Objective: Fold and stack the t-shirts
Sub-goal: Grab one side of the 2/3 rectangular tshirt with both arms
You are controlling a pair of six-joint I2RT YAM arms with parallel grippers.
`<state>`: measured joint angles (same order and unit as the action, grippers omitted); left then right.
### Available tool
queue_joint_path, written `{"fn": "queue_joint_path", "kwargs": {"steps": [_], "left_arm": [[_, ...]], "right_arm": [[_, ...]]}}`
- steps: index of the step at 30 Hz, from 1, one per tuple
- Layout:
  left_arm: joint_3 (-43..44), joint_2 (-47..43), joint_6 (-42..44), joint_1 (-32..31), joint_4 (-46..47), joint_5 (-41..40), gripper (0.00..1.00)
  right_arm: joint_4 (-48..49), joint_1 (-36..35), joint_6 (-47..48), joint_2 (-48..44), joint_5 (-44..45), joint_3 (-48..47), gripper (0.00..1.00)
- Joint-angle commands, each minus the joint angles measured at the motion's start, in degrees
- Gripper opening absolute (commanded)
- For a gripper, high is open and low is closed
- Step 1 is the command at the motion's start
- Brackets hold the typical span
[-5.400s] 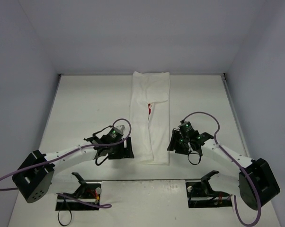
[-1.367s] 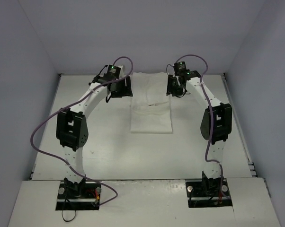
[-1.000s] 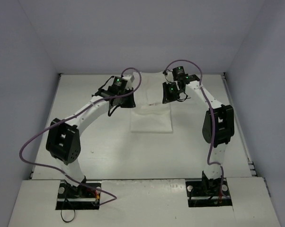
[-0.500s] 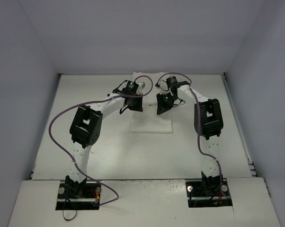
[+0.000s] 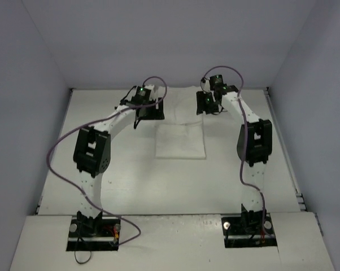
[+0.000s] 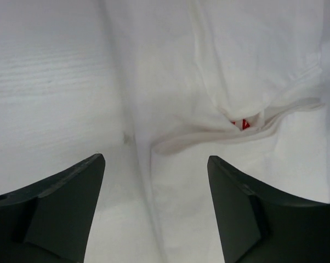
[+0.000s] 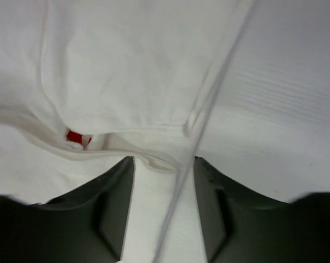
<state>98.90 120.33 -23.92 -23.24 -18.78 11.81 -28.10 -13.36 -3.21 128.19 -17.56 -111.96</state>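
- White counter carries a folded white t-shirt, lying flat toward its far middle
- Left claw released, spread wide, above the shirt's left edge
- Right claw released above its right edge

Soft, even light from overhead fills the top view. The flat white table glows almost washed out, so the folded white cotton t-shirt barely stands apart from it. Shadows under the arms are faint. In the wrist views cloth creases shade gently, while the black left claw and black right claw sit blurred along the bottom edge.
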Motion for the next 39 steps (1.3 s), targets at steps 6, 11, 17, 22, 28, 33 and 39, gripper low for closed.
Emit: {"fn": "queue_joint_path", "kwargs": {"steps": [6, 11, 17, 22, 28, 33, 39], "left_arm": [[-23.3, -24.0, -11.9, -5.3, 2.3, -6.6, 0.77], [-29.5, -24.9, -14.4, -8.6, 2.9, -6.7, 0.74], [-32.2, -22.6, -17.8, -8.8, 4.5, -6.1, 0.69], [-32.5, -19.8, -18.4, -8.8, 5.9, -6.3, 0.68], [-32.3, -17.8, -18.9, -8.8, 6.3, -5.7, 0.64], [-32.8, -16.7, -19.1, -8.8, 6.7, -5.6, 0.49], [-34.8, -17.4, -19.4, -8.8, 7.1, -5.4, 0.45]], "right_arm": [[11.1, -3.6, -16.3, -30.0, 23.1, 31.5, 0.69], [16.2, -6.1, -23.8, -37.9, 24.2, 46.4, 0.51], [18.2, -9.0, -30.9, -38.5, 25.7, 55.4, 0.51], [22.2, -9.9, -33.0, -37.7, 22.8, 59.6, 0.51], [24.7, -10.3, -33.5, -36.4, 20.8, 61.1, 0.49], [25.4, -10.9, -34.4, -35.0, 19.4, 62.2, 0.48], [25.7, -11.7, -36.7, -34.8, 19.6, 64.6, 0.48]]}}
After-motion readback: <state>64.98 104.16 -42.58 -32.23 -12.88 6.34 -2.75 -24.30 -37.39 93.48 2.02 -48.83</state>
